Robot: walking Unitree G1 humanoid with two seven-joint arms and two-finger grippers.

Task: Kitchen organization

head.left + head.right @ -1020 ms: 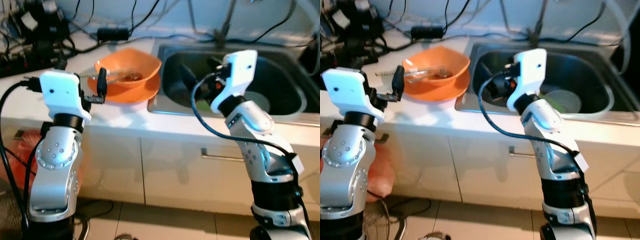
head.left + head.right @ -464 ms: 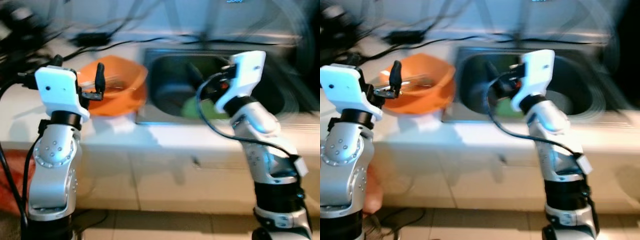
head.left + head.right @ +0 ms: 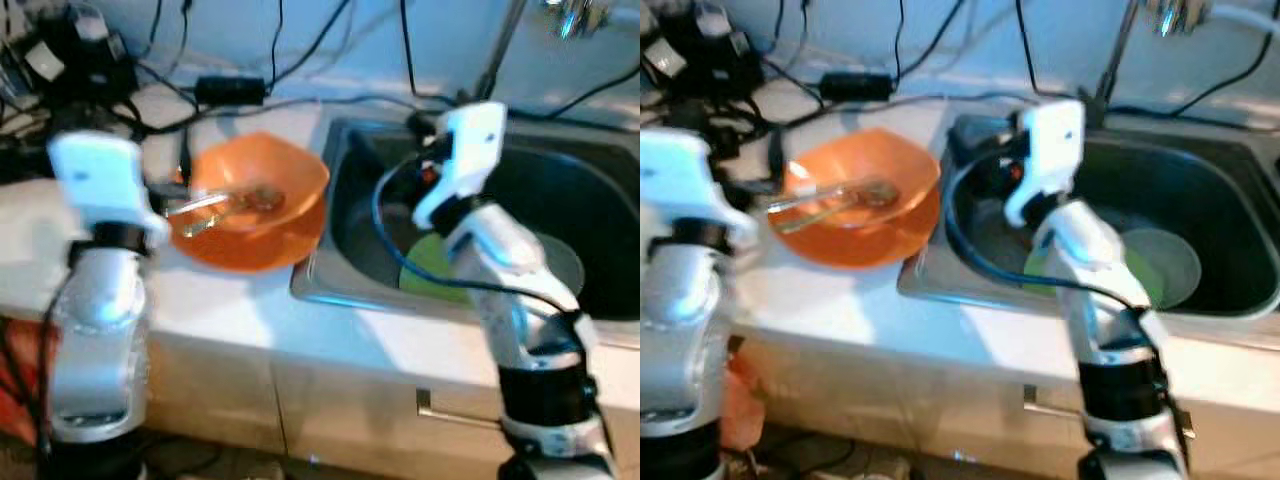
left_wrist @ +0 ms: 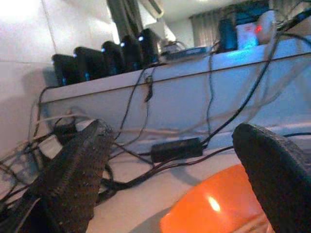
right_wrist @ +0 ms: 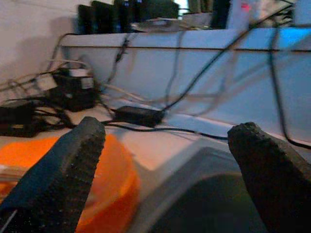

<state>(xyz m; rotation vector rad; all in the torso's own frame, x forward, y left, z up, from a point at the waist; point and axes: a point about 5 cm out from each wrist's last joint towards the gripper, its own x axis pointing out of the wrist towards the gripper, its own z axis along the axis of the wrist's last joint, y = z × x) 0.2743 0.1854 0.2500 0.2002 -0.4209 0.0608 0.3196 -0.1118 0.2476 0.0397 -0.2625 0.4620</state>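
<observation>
The camera has closed in and tipped down over the counter (image 3: 230, 300). The left gripper (image 4: 180, 170), fingers spread and empty, hovers just beside the orange bowl (image 3: 255, 215) holding utensils. The right gripper (image 5: 165, 160), also spread wide, hangs over the sink (image 3: 600, 215) with its green plate (image 3: 425, 275). No grasp looks imminent.

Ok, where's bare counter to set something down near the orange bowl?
The white counter strip in front of the orange bowl, running to the sink rim, is bare. Behind the bowl it is crowded with cables and a black adapter. The sink holds a green plate.
</observation>
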